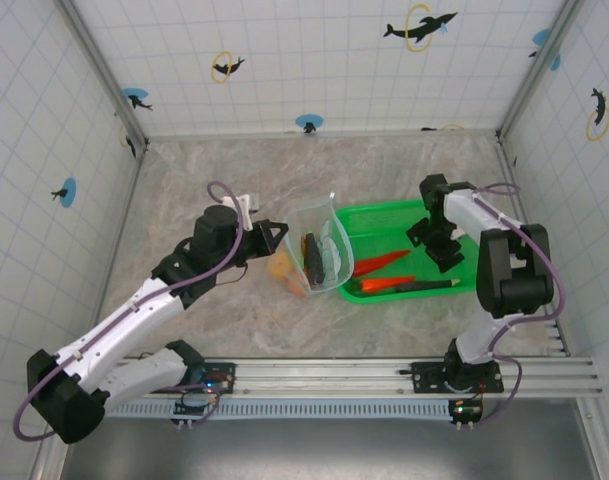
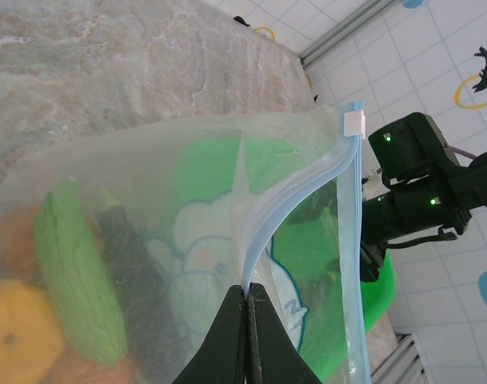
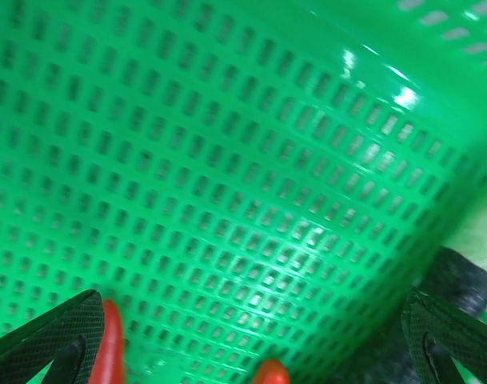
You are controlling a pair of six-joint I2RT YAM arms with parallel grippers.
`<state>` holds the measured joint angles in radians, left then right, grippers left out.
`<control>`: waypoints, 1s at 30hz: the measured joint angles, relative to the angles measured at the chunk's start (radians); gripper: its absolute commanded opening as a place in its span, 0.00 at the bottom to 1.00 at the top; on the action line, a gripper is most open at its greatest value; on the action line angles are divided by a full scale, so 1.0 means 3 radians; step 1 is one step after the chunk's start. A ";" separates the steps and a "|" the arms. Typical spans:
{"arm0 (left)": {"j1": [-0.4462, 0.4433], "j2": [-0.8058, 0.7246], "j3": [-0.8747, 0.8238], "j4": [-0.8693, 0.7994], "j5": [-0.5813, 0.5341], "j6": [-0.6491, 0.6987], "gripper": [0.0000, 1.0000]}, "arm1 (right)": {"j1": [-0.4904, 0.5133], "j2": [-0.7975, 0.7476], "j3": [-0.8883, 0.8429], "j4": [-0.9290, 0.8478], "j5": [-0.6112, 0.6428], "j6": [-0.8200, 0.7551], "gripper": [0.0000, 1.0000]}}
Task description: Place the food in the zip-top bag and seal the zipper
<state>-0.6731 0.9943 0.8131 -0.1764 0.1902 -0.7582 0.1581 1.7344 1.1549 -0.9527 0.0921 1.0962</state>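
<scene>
The zip-top bag (image 1: 322, 243) stands upright with its mouth open between the arms, and my left gripper (image 1: 280, 238) is shut on its near edge. In the left wrist view that gripper (image 2: 247, 290) pinches the light-blue zipper (image 2: 301, 198); a white slider (image 2: 353, 122) sits at the strip's far end. Food lies inside the bag: a green cucumber (image 2: 73, 280), a dark long piece (image 2: 137, 272) and orange round pieces (image 2: 15, 340). Two red-orange carrots (image 1: 382, 263) and a dark thin piece (image 1: 426, 285) lie in the basket. My right gripper (image 1: 439, 246) hangs open over them; it (image 3: 251, 340) shows carrot tips (image 3: 110, 348) near its left finger.
The green plastic basket (image 1: 462, 222) sits right of the bag, its mesh floor (image 3: 227, 160) close under my right gripper. Tiled walls enclose the marble table (image 1: 234, 170) on three sides. A metal rail runs along the near edge.
</scene>
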 measured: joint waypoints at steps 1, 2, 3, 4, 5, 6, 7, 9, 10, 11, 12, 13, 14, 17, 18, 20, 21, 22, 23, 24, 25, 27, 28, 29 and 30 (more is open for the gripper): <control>0.0000 0.0029 0.0000 0.0013 0.0009 0.0029 0.00 | -0.0006 0.0006 0.0011 -0.0067 0.0000 0.0028 0.99; 0.0000 0.0067 0.0000 0.0023 0.0018 0.0066 0.00 | -0.0011 0.0028 0.0050 -0.0169 -0.0004 0.0064 0.98; 0.0000 0.0102 0.0000 0.0031 0.0028 0.0092 0.00 | -0.0011 0.0050 0.0089 -0.0239 -0.0015 0.0093 0.98; 0.0000 0.0135 0.0000 0.0033 0.0038 0.0118 0.00 | -0.0006 0.0080 0.0142 -0.0306 -0.0022 0.0136 0.98; 0.0000 0.0156 -0.0004 0.0039 0.0048 0.0151 0.00 | 0.0013 0.0112 0.0200 -0.0366 -0.0015 0.0181 0.98; 0.0000 0.0163 -0.0005 0.0043 0.0056 0.0174 0.00 | 0.0038 0.0126 0.0230 -0.0402 -0.0005 0.0223 0.98; 0.0000 0.0161 -0.0006 0.0046 0.0065 0.0193 0.00 | 0.0074 0.0130 0.0248 -0.0413 -0.0009 0.0267 0.98; 0.0000 0.0149 -0.0009 0.0053 0.0079 0.0253 0.00 | 0.0150 0.0130 0.0249 -0.0469 -0.0020 0.0364 0.98; 0.0000 0.0135 -0.0013 0.0055 0.0086 0.0276 0.00 | 0.0188 0.0130 0.0249 -0.0506 -0.0019 0.0415 0.98; 0.0000 0.0113 -0.0022 0.0053 0.0088 0.0308 0.00 | 0.0221 0.0130 0.0249 -0.0534 -0.0020 0.0460 0.98; 0.0000 0.0097 -0.0029 0.0052 0.0089 0.0333 0.00 | 0.0245 0.0128 0.0247 -0.0546 -0.0028 0.0500 0.98; 0.0000 0.0070 -0.0047 0.0056 0.0089 0.0356 0.00 | 0.0267 0.0125 0.0221 -0.0533 -0.0041 0.0546 0.98; 0.0000 0.0046 -0.0066 0.0056 0.0089 0.0365 0.00 | 0.0281 0.0116 0.0182 -0.0516 -0.0048 0.0582 0.98; 0.0000 0.0005 -0.0132 0.0065 0.0089 0.0407 0.00 | 0.0299 0.0092 -0.0011 -0.0491 -0.0076 0.0685 0.98; 0.0000 0.0003 -0.0145 0.0065 0.0090 0.0417 0.00 | 0.0300 0.0090 -0.0060 -0.0486 -0.0085 0.0706 0.98; 0.0000 0.0003 -0.0160 0.0053 0.0090 0.0436 0.00 | 0.0300 0.0089 -0.0170 -0.0427 -0.0111 0.0746 0.98; 0.0000 0.0001 -0.0160 0.0045 0.0089 0.0439 0.00 | 0.0303 0.0085 -0.0224 -0.0390 -0.0128 0.0763 0.98; 0.0000 -0.0006 -0.0160 0.0041 0.0088 0.0445 0.00 | 0.0306 0.0071 -0.0257 -0.0357 -0.0136 0.0772 0.97; 0.0000 -0.0015 -0.0160 0.0036 0.0085 0.0448 0.00 | 0.0312 0.0048 -0.0281 -0.0318 -0.0145 0.0776 0.97; 0.0000 -0.0029 -0.0160 0.0022 0.0078 0.0449 0.00 | 0.0314 0.0031 -0.0303 -0.0287 -0.0148 0.0777 0.96; 0.0000 -0.0046 -0.0160 0.0004 0.0064 0.0449 0.00 | 0.0318 0.0020 -0.0329 -0.0243 -0.0151 0.0773 0.95; 0.0000 -0.0078 -0.0159 -0.0027 0.0034 0.0462 0.00 | 0.0320 0.0018 -0.0341 -0.0164 -0.0149 0.0749 0.92; 0.0000 -0.0095 -0.0159 -0.0046 0.0017 0.0468 0.00 | 0.0324 0.0019 -0.0340 -0.0132 -0.0134 0.0729 0.90; 0.0000 -0.0111 -0.0159 -0.0065 0.0000 0.0474 0.00 | 0.0329 0.0022 -0.0337 -0.0093 -0.0109 0.0706 0.88; 0.0000 -0.0127 -0.0159 -0.0084 -0.0015 0.0477 0.00 | 0.0337 0.0022 -0.0337 -0.0042 -0.0078 0.0679 0.85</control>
<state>-0.6731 0.9562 0.7654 -0.2016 0.1856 -0.6151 0.2592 1.7409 1.0538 -0.9653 0.0689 1.2999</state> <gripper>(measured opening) 0.054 0.892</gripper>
